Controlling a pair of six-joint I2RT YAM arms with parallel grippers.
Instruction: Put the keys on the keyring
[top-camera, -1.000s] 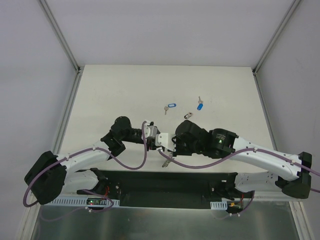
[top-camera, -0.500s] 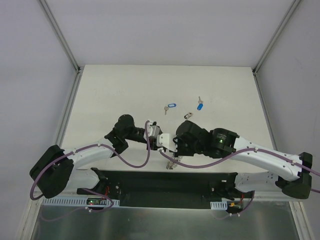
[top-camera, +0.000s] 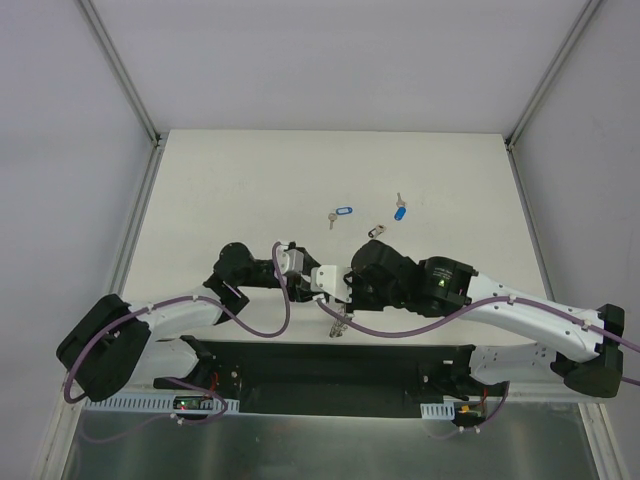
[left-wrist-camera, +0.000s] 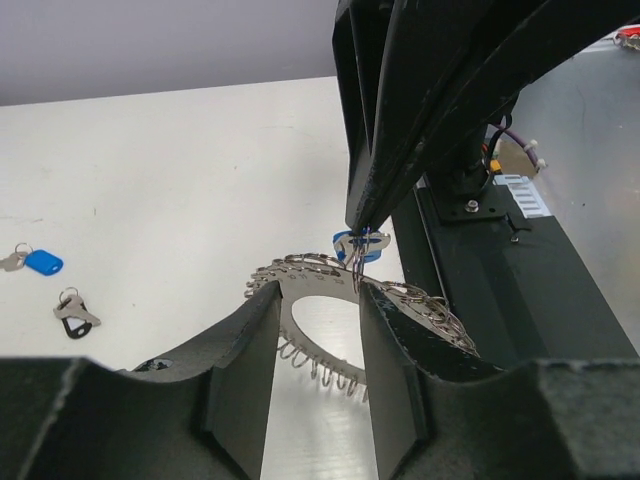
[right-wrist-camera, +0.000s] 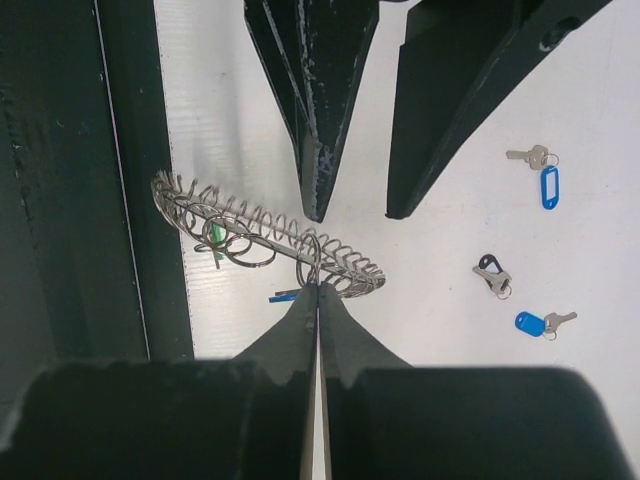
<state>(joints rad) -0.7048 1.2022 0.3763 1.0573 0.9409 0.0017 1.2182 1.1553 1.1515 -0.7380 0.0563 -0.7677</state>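
Grey keyring (right-wrist-camera: 260, 232) by the table (top-camera: 250, 180) edge, right fingers (right-wrist-camera: 288, 335) clenched on its rim, left fingers (left-wrist-camera: 245, 370) released astride it.

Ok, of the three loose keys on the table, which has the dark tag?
The middle key, lowest in the overhead view: its tag is dark grey, while the left key and the right key carry bright blue tags.

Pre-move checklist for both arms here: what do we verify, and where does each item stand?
1. Right gripper shut at the keyring rim: ok.
2. What it pinches, key loop or keyring: cannot tell.
3. Left gripper jaws open: ok; clear of the keyring: cannot tell.
4. Blue tag at the rim, its key threaded on: cannot tell.
5. Other keys on the keyring: not ok; blue-tagged key, second blue-tagged key, dark-tagged key lie on the table.
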